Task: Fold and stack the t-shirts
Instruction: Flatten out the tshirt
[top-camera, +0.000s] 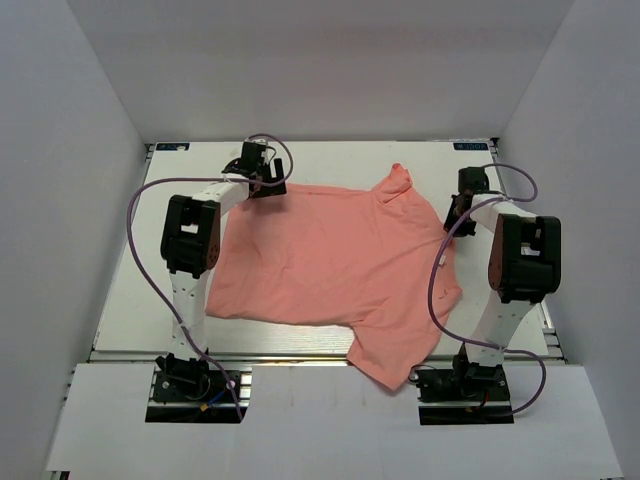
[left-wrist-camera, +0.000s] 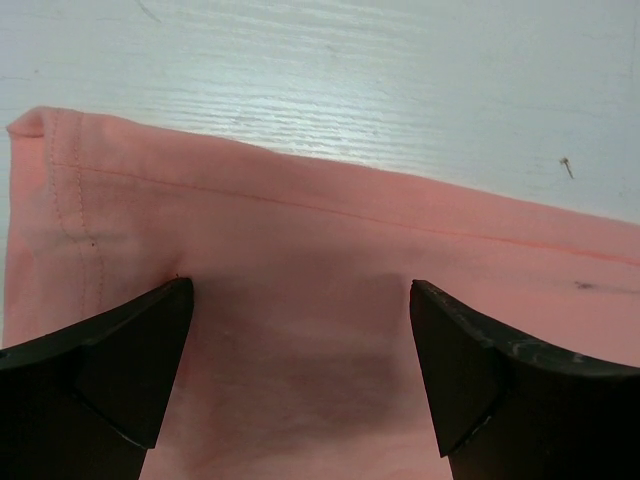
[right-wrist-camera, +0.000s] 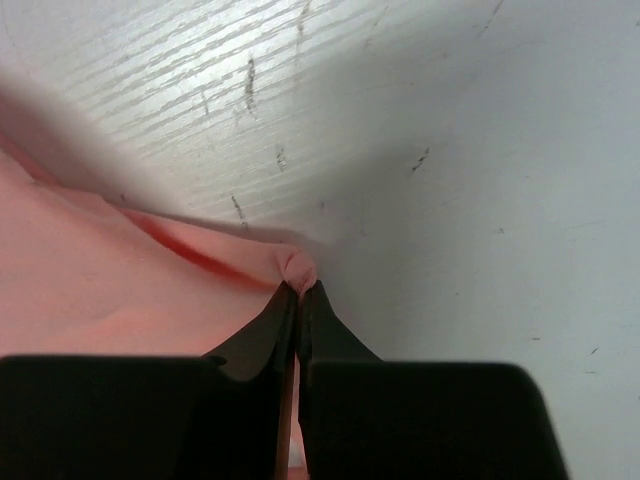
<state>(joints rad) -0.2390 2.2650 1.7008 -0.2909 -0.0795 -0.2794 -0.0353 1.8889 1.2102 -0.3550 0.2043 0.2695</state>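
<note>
Start at the bottom of the top view. 1 sleeve (top-camera: 395, 355) of the t-shirt (top-camera: 330, 260) hangs over the near edge of the table (top-camera: 340, 160), just left of your right arm's base. The rest of the salmon shirt lies spread, a little skewed, across the middle of the table.

At the upper left, your left gripper (left-wrist-camera: 300, 290) is low over the stitched hem (left-wrist-camera: 300, 195) near its corner. Its fingers are spread wide with cloth beneath both tips and nothing pinched. At the upper right, your right gripper (right-wrist-camera: 298, 288) has its fingers pressed together on a small fold of the shirt's edge.

The risks, as I judge them:
- If you lift now, only 1 side rises and the shirt drags and twists.
- If the left fingers close without pressing down, they may slide over the flat cloth or catch only 1 layer.
- The right pinch looks shallow, so a hard pull could slip it free.
- The hanging sleeve could snag on the table edge.
</note>
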